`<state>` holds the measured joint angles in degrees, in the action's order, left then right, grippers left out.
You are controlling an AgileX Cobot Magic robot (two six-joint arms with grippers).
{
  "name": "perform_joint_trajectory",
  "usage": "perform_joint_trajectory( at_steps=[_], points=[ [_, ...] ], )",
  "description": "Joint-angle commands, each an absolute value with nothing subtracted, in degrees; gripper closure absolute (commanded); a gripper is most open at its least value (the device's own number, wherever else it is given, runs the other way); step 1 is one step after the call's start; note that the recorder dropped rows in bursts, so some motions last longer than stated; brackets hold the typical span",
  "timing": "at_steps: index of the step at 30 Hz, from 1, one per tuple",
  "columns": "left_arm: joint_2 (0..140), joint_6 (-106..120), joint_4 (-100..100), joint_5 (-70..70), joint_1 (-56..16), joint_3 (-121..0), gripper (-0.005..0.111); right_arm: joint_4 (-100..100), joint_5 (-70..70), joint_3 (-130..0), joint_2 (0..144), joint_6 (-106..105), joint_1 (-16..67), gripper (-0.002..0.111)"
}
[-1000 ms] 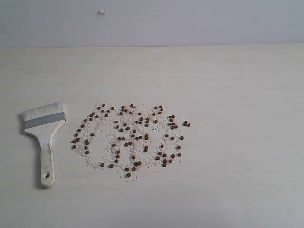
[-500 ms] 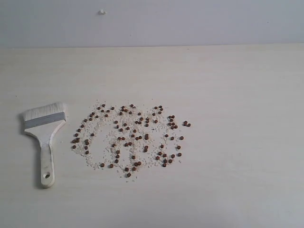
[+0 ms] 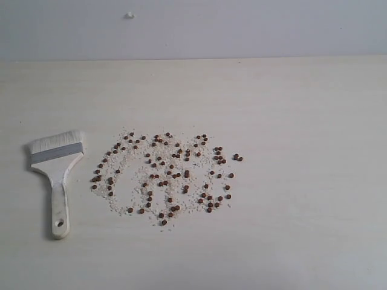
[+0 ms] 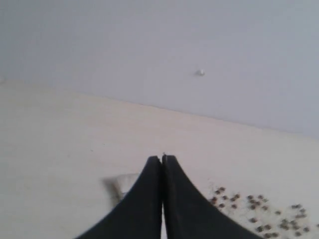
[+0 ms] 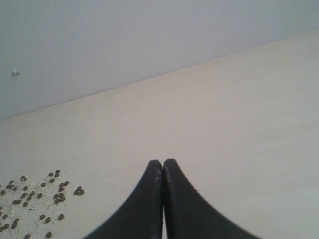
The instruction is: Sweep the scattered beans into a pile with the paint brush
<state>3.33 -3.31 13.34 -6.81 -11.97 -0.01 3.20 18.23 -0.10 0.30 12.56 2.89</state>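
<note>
Reddish-brown beans (image 3: 164, 176) lie scattered among off-white crumbs over a wide patch at the middle left of the table. To their left the paint brush (image 3: 55, 172) lies flat, whitish bristles toward the wall, wooden handle toward the front. Neither arm shows in the exterior view. In the left wrist view my left gripper (image 4: 162, 159) is shut and empty above the table, with the brush's bristles (image 4: 123, 183) partly hidden behind it and some beans (image 4: 254, 209) off to one side. My right gripper (image 5: 162, 163) is shut and empty too, the beans (image 5: 35, 199) well aside of it.
The pale wooden table (image 3: 302, 121) runs back to a grey wall (image 3: 242, 27). A small white mark (image 3: 129, 15) sits on that wall.
</note>
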Motion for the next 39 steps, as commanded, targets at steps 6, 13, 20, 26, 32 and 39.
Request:
perform_joint_trajectory(
  at_steps=[6,13,20,26,32,39],
  points=[
    [3.1,-12.6,28.2,8.6,-11.9,0.0,0.107,2.9,17.9,0.0,0.0,12.2,2.7,0.108],
    [14.1,-8.8,25.9,8.0,-11.9,-14.0,0.107,2.9,17.9,0.0,0.0,12.2,2.7,0.108],
    [43.3,-1.7,21.4,-21.2,-11.9,-36.1,0.107,2.9,17.9,0.0,0.0,12.2,2.7,0.108],
    [66.0,-1.8,15.4,-45.8,-12.1,-49.0,0.107,2.9,17.9,0.0,0.0,12.2,2.7,0.108],
    [74.9,-22.0,0.4,-48.0,-20.7,-49.6,0.107,2.9,17.9,0.0,0.0,12.2,2.7,0.108],
    [81.7,-42.2,-10.5,-48.1,-35.3,-49.6,0.107,2.9,17.9,0.0,0.0,12.2,2.7,0.108]
  ],
)
